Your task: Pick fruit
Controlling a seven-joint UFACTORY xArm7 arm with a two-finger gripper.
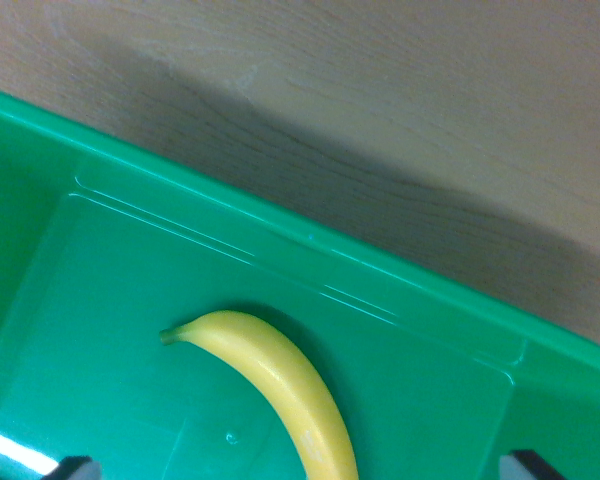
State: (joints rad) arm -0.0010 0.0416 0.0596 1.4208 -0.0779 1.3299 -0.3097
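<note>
banana point(285, 390): lying in green bin point(280, 235), stem toward wrist view's left | bin on wood table point(400, 90) | gripper point(300, 468): fingertips apart, released | writing: none readable

The upper part of the frame shows a wooden table surface point(400, 90). Its colour is light brown, close to beige, and fine grain lines run across it from the upper left toward the lower right. Some grain lines are darker and look like thin cracks near the middle of the frame. A broad soft shadow point(310, 170) lies on the wood as a diagonal band, from the left edge down to the right edge. Above this band, in the upper right of the frame, the wood is brighter and evenly lit. The light seems diffuse, since the shadow has a blurred border. No wall, floor or window is visible.
</note>
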